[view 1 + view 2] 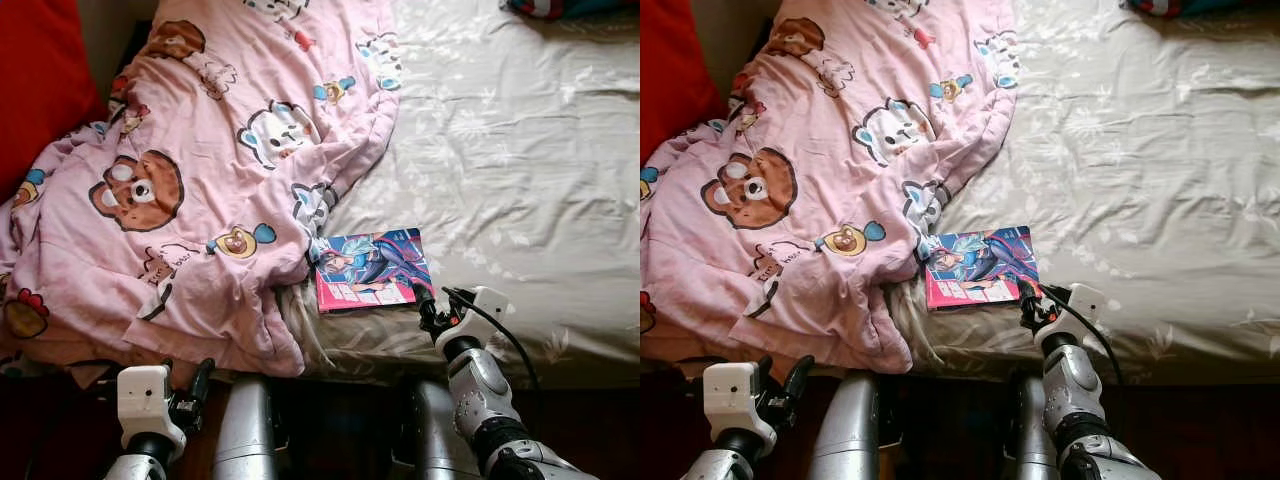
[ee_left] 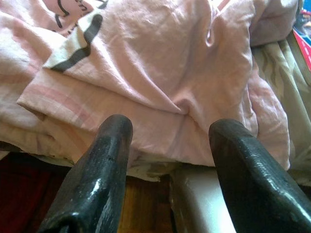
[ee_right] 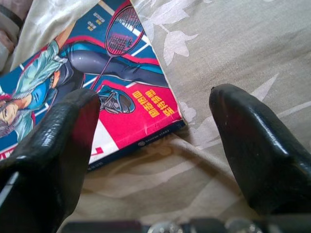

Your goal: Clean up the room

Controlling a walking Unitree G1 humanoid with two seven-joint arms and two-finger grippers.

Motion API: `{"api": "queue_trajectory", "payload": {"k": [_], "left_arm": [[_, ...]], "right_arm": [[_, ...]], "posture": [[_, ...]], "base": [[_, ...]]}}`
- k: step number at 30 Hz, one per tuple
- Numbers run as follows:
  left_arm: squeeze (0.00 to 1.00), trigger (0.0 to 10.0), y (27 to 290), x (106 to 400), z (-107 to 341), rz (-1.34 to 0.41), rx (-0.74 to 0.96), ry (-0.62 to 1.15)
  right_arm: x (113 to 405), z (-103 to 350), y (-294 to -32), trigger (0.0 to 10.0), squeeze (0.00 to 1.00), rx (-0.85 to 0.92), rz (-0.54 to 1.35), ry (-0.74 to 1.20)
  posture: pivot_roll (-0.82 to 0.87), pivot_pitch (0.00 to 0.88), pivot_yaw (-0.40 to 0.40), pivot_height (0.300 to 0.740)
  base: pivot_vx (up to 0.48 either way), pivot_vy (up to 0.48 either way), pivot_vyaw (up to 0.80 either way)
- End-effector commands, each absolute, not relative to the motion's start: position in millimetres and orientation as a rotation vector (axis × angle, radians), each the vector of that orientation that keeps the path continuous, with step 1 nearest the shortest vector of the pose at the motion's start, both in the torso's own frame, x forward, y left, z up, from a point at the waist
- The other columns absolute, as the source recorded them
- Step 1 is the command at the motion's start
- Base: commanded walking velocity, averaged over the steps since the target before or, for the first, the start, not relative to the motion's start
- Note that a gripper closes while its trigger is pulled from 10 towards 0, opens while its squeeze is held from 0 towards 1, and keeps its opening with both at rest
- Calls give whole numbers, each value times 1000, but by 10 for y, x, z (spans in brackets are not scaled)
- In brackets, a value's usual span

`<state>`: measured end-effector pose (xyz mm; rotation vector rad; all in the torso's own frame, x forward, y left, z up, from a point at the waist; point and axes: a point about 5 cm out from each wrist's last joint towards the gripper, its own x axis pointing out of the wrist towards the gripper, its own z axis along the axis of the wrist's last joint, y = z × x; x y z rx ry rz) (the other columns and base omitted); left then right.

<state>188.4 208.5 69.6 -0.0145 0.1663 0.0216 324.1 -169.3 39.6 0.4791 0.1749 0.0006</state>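
Note:
A comic book [image 1: 372, 268] with a pink and blue cover lies on the grey floral bedsheet [image 1: 500, 170] near the bed's front edge. Its upper left corner is tucked under a rumpled pink bear-print blanket [image 1: 200, 180]. My right gripper [image 1: 438, 300] is open at the book's lower right corner. In the right wrist view, one finger [image 3: 53, 145] is over the book [image 3: 112, 82] and the other finger [image 3: 252, 145] is over the sheet. My left gripper [image 2: 172, 126] is open, low in front of the blanket's [image 2: 160, 63] overhanging hem.
A red pillow [image 1: 40, 80] lies at the far left of the bed. Something dark and colourful [image 1: 560, 8] lies at the far right edge. My silver legs [image 1: 245, 430] stand against the bed front over a dark wooden floor.

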Motion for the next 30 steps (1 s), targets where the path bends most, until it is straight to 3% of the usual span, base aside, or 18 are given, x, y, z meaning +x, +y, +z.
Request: {"api": "queue_trajectory", "payload": {"k": [1, 11, 30], "left_arm": [[0, 10000, 2108, 1801, 655, 14, 5, 208], [0, 10000, 2167, 1772, 693, 17, 19, 216], [0, 10000, 2229, 1724, 743, 17, 42, 232]], "right_arm": [[3222, 371, -1669, 10000, 0, 519, -2, 171], [3269, 451, -1622, 10000, 0, 634, 90, 119], [3253, 450, -1774, 10000, 0, 681, 33, 83]], "posture": [[151, 397, 73, 607], [166, 406, 91, 607], [194, 414, 120, 607]], "base": [[0, 0, 0], [0, 0, 0], [0, 0, 0]]}}
